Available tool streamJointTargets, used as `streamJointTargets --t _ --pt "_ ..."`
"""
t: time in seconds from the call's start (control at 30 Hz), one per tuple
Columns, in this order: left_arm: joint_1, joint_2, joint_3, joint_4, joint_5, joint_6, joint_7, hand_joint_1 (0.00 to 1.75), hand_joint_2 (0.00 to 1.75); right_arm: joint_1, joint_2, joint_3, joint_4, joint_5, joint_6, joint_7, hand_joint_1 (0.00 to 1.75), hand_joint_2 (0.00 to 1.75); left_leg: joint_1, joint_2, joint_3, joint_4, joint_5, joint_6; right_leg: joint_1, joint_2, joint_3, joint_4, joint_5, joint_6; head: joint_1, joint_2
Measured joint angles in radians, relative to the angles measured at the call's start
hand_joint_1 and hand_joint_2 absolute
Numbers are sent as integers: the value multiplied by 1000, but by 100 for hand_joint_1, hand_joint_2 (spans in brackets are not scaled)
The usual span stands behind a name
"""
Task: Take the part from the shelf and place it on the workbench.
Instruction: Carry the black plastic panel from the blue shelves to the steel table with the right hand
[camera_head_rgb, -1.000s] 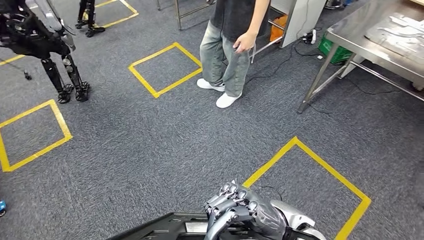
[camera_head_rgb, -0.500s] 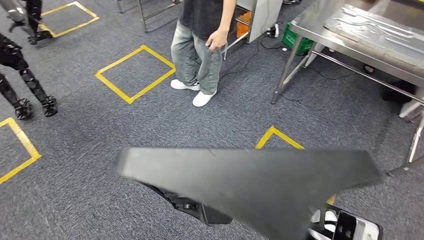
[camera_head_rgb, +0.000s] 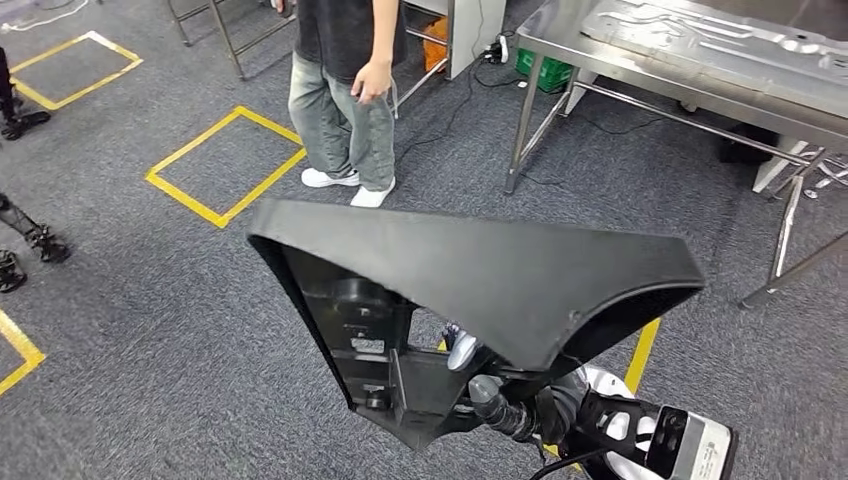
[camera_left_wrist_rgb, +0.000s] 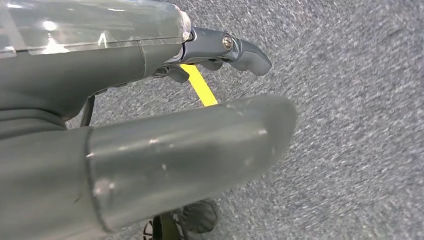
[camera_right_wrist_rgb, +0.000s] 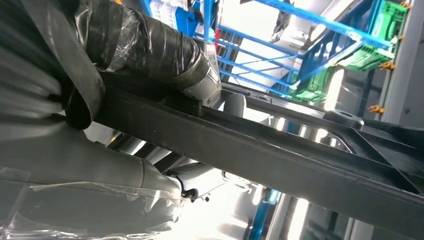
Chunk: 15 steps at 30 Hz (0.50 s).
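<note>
Carrying is the step in hand: the large black triangular plastic part (camera_head_rgb: 480, 285) is off the shelf and held up in front of the robot's body, above the grey carpet floor (camera_head_rgb: 150, 300), well apart from the steel tabletop (camera_head_rgb: 700, 60) at the upper right. The right robot hand (camera_head_rgb: 515, 410) grips the part by its lower edge; in the right wrist view its taped fingers (camera_right_wrist_rgb: 165, 55) wrap over a black rib of the part (camera_right_wrist_rgb: 280, 155). The left robot hand (camera_left_wrist_rgb: 150, 145) hangs over the carpet, holding nothing, its fingers (camera_left_wrist_rgb: 235, 47) apart.

To do this well, the grip should probably stay firm and low, since the wide panel is held from one side and could swing or tip. Keeping it level and high enough to pass over the tabletop rim seems wise, and the free left robot hand could steady the far edge.

As for room, open carpet lies between the robot and the tabletop, with a yellow tape square (camera_head_rgb: 640, 355) underfoot. The tabletop's steel legs (camera_head_rgb: 525, 120) and crossbar are the nearest hard edges. A person in jeans (camera_head_rgb: 345, 100) stands near the left of that path, so the part's long left tip deserves care when turning. A pressed metal sheet (camera_head_rgb: 720, 35) already lies on the tabletop, limiting the free surface
</note>
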Motion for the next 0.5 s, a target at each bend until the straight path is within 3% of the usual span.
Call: streamJointTargets --t 0.03,0.07,0.13,0.2,0.27,0.3,0.37,0.43,0.47,0.5 --pt "1 -2 0 0 0 0 0 0 0 2 1 2 0 1 0 1 175 175 0 -2 4 -15 22 1 0 10 1 2 -1 0 0 0" --pt "1 -3 0 0 0 0 0 0 0 3 3 4 0 1 0 2 175 175 0 -7 26 -69 59 4 1 21 2 4 -2 1 0 0" --pt "1 -3 0 0 0 0 0 0 0 4 6 7 -1 2 0 2 175 175 1 -44 89 -214 125 14 1 42 2 7 -4 5 0 0" --pt "1 -4 0 0 0 1 -1 0 0 5 8 9 -2 2 -1 2 175 175 0 -75 124 -288 144 23 -2 62 -4 9 -3 14 0 0" --pt "-1 -4 0 0 0 2 -1 0 0 7 8 10 -3 2 -1 3 175 175 -2 -66 128 -296 143 30 -5 79 -10 8 0 27 0 0" --pt "-2 -5 0 0 0 2 -2 0 0 8 8 10 -4 3 -1 3 175 175 0 -56 130 -300 146 36 -5 74 -12 12 -3 33 0 0" --pt "-4 -6 0 0 0 2 -2 0 0 7 8 11 -7 3 -1 3 175 175 4 -33 134 -309 150 49 -2 31 -35 63 -38 43 1 0" --pt "0 -8 0 0 -1 2 -2 0 0 7 8 12 -8 3 -1 2 175 175 3 -9 134 -310 149 55 -5 -12 -98 191 -107 51 1 0" --pt "2 -8 0 0 -1 1 -2 0 0 9 8 12 -8 3 -2 2 175 175 3 4 134 -310 148 56 -8 -18 -132 257 -132 55 1 0" --pt "3 -9 0 0 -2 1 -2 0 0 11 8 12 -8 3 -3 2 175 175 3 16 134 -310 147 56 -12 -20 -153 296 -140 58 1 0"
